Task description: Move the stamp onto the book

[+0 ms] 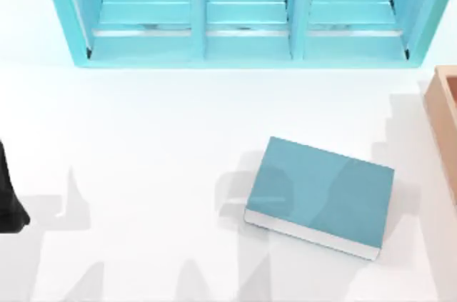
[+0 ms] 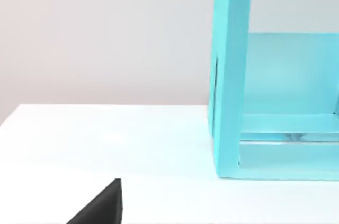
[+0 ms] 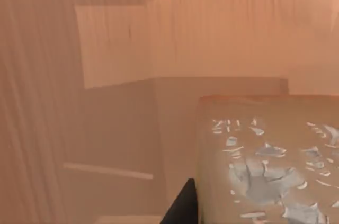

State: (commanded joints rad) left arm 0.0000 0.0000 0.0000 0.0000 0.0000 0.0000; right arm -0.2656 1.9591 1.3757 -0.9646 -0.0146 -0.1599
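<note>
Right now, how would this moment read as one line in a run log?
book: flat on table, nothing on it | stamp: close before right wrist camera, inside wooden box | left arm: parked at table's left edge

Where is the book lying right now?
In the top view the book lies flat on the white table, right of centre toward the near edge, in front of the turquoise shelf unit and left of the light-wood box.

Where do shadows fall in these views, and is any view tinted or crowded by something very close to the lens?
Top view: soft grey arm shadows lie on the white table left of the book and along the bottom edge. Left wrist view: even light, with faint shading under the shelf. Right wrist view: orange wood all over, with the stamp huge at the lens and darker bands on the wood box.
</note>
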